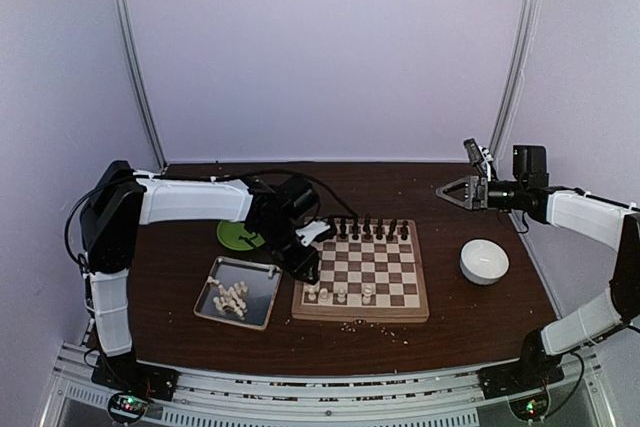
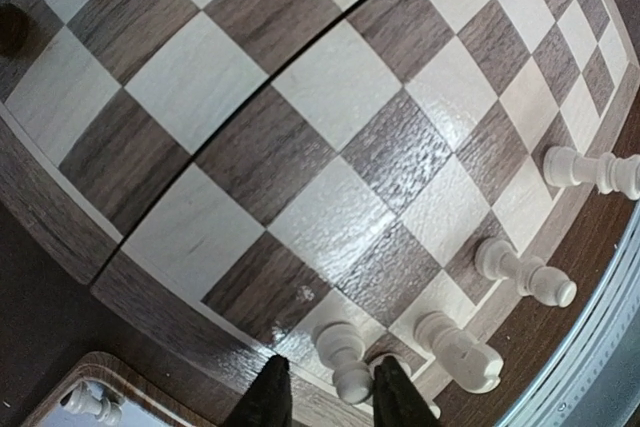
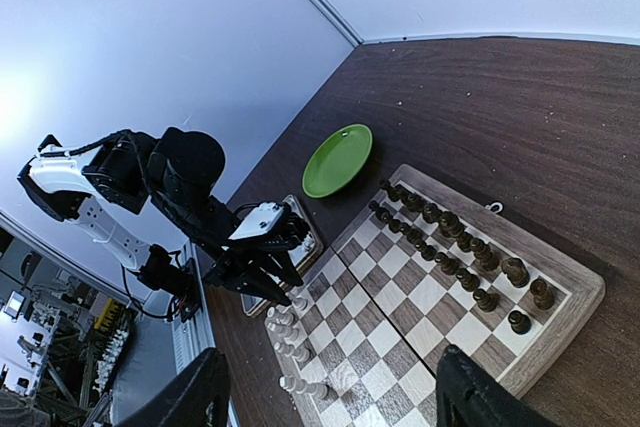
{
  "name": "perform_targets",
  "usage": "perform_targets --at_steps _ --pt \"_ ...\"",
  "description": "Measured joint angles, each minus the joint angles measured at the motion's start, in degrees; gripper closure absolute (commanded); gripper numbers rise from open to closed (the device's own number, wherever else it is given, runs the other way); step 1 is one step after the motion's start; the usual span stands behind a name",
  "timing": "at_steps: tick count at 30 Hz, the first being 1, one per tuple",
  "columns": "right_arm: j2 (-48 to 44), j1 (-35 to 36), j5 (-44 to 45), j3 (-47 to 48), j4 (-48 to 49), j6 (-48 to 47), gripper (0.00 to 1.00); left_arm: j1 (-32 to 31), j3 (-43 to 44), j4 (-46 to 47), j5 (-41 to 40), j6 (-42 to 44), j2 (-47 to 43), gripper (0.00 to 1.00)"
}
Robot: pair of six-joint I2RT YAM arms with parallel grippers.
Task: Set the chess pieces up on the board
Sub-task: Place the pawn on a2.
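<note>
Left end effector point(image 2: 333, 384): narrowly parted, straddling a cream chessman point(image 2: 340, 352) on the board's point(image 2: 330, 97) second-nearest row.
Right end effector point(image 3: 330, 397): wide, holding nothing.
Chess pieces point(image 1: 370, 230): dark along far edge; cream spares in tray point(image 1: 256, 282).

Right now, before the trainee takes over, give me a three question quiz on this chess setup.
1. True or false: the dark chess pieces stand along the far edge of the board.
2. The silver tray holding white pieces lies on which side of the board? A left, B right, C behind.
3. Which gripper hangs over the near-left corner of the board?
Key: 1 true; 2 A; 3 the left gripper.
</note>
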Motion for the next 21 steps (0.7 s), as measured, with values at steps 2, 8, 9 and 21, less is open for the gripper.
perform_targets --at_steps 2,8,9,21 --pt "0.0 0.0 -0.1 0.0 0.0 0.0 0.3 0.0 0.1 -0.4 0.0 0.0 0.0 0.65" --pt "0.7 0.0 -0.1 0.0 0.0 0.0 0.3 0.0 0.9 -0.9 -0.2 0.2 -1.4 0.62" --pt "0.8 0.0 -0.1 0.0 0.0 0.0 0.3 0.0 1.1 -0.9 -0.3 0.2 -1.9 0.61" --pt "0.9 0.0 -0.1 0.0 -0.3 -0.7 0.3 1.9 -9.0 -3.2 -16.4 -2.9 -20.1 0.64"
